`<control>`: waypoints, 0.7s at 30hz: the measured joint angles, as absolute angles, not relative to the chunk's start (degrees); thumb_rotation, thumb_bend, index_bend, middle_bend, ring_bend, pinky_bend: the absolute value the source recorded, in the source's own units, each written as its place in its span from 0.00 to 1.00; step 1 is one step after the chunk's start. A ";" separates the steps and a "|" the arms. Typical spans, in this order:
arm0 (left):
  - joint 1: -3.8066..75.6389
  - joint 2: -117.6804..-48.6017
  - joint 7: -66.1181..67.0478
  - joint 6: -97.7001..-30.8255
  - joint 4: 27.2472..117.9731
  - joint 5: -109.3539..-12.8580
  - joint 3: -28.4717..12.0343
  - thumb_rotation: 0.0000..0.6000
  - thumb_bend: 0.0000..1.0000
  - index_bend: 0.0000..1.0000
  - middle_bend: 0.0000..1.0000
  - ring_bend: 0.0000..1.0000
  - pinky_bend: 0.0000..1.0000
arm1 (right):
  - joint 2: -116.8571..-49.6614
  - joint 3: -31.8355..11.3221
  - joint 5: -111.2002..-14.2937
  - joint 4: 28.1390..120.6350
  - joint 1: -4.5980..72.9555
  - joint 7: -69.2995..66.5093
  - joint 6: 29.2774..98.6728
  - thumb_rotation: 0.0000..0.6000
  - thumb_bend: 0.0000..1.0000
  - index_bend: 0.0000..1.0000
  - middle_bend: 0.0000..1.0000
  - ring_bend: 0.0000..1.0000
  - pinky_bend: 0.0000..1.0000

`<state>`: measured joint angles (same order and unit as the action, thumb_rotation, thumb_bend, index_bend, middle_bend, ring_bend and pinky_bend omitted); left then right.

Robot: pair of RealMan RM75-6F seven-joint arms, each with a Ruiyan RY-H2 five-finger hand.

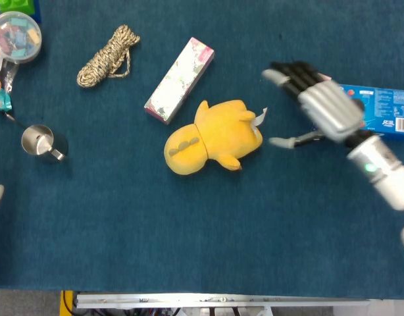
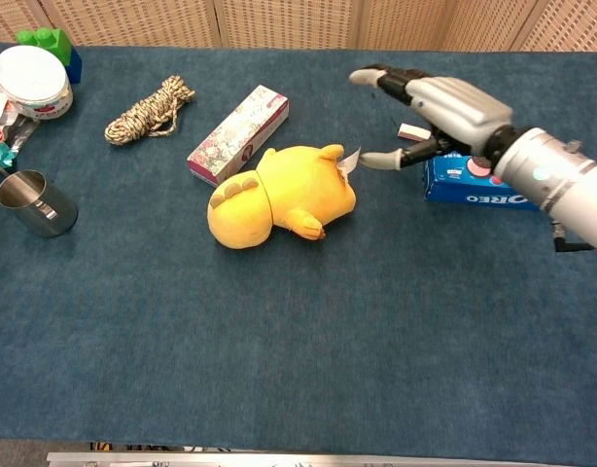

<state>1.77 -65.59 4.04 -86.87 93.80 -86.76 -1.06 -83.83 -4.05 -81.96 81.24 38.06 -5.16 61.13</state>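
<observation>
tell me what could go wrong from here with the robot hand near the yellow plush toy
The right robot hand hangs open above the blue Oreo biscuit box; dropping down, it could knock the box or the small pink eraser. Reaching for the yellow plush toy, it might shove the toy into the floral carton.

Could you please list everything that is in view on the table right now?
Plush toy: one, yellow, lying at the table's middle, white tag toward the right hand.
Long box: one, pale floral, just beyond the plush toy.
Rope bundle: one, beige and brown, far left.
Metal cup: one, silver, left edge.
Round tub: one, clear with a white lid, far left corner.
Green blocks: far left corner, beside the tub.
Oreo box: one, blue, right side, partly behind the hand.
Pink eraser: one, by the Oreo box.
Right hand: open, raised right of the plush toy, holding nothing.
</observation>
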 measured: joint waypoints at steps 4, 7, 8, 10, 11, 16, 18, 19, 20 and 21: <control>2.30 -65.84 3.91 -86.41 93.36 -87.01 -1.19 1.00 0.21 0.06 0.10 0.10 0.08 | -78.54 -2.89 -80.24 85.26 33.83 -2.10 64.32 0.78 0.00 0.00 0.00 0.00 0.00; 2.82 -66.11 3.90 -85.96 93.10 -87.42 -1.22 1.00 0.21 0.06 0.10 0.10 0.08 | -74.72 -1.92 -79.18 88.01 30.78 -0.51 66.60 0.81 0.00 0.00 0.00 0.00 0.00; 2.96 -66.20 3.89 -85.89 93.03 -87.56 -1.24 1.00 0.21 0.06 0.10 0.10 0.08 | -73.61 -1.63 -78.96 88.79 29.85 -0.14 67.38 0.81 0.00 0.00 0.00 0.00 0.00; 3.21 -66.40 3.78 -85.81 92.88 -87.83 -1.29 1.00 0.21 0.06 0.10 0.10 0.08 | -71.11 -0.95 -78.59 90.58 27.62 0.61 69.38 0.82 0.00 0.00 0.00 0.00 0.00; 3.31 -66.48 3.74 -85.81 92.83 -87.91 -1.33 1.00 0.21 0.06 0.10 0.10 0.08 | -70.08 -0.65 -78.50 91.33 26.68 0.92 70.25 0.83 0.00 0.00 0.00 0.00 0.00; 3.69 -66.64 3.61 -85.80 92.86 -88.38 -1.37 1.00 0.21 0.06 0.10 0.10 0.08 | -65.27 0.74 -78.64 94.62 21.63 2.00 75.65 0.84 0.00 0.00 0.00 0.00 0.00; 3.74 -66.62 3.64 -85.79 92.97 -88.41 -1.35 1.00 0.21 0.06 0.10 0.10 0.08 | -64.03 1.18 -79.05 95.46 19.54 2.01 78.03 0.84 0.00 0.00 0.00 0.00 0.00; 3.79 -66.59 3.61 -85.79 93.07 -88.44 -1.35 1.00 0.21 0.06 0.10 0.10 0.08 | -63.52 1.36 -79.26 95.76 18.63 2.00 79.04 0.84 0.00 0.00 0.00 0.00 0.00; 3.84 -66.57 3.60 -85.81 93.13 -88.48 -1.37 1.00 0.21 0.06 0.10 0.10 0.08 | -63.03 1.53 -79.51 96.01 17.73 1.98 80.04 0.84 0.00 0.00 0.00 0.00 0.00; 3.89 -66.59 3.61 -85.86 93.16 -88.52 -1.40 1.00 0.21 0.06 0.10 0.10 0.08 | -62.41 1.75 -79.85 96.30 16.57 1.96 81.29 0.84 0.00 0.00 0.00 0.00 0.00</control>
<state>3.89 -66.59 3.61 -85.86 93.16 -88.52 -1.40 -62.41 1.75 -79.85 96.30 16.57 1.96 81.29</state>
